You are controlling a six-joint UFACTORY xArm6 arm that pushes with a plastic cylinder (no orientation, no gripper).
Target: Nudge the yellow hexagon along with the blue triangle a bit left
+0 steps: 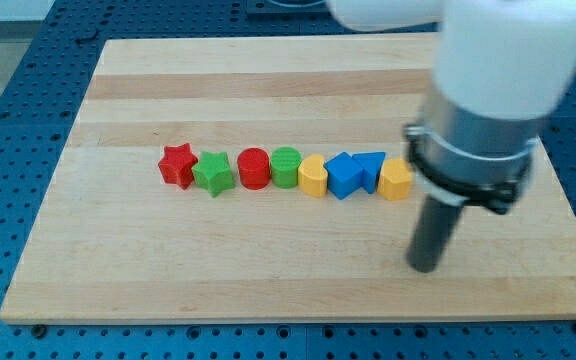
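Yellow hexagon block sits at the right end of a row across the wooden board, touching the blue triangle block, then a blue block, yellow block, green cylinder, red cylinder, green star and red star. My tip, a bare rod with no jaws and holding nothing, stands below-right of the hexagon, apart from it. Risk: a leftward push likely drives the whole touching row, or an off-centre strike spins the hexagon away from the triangle.
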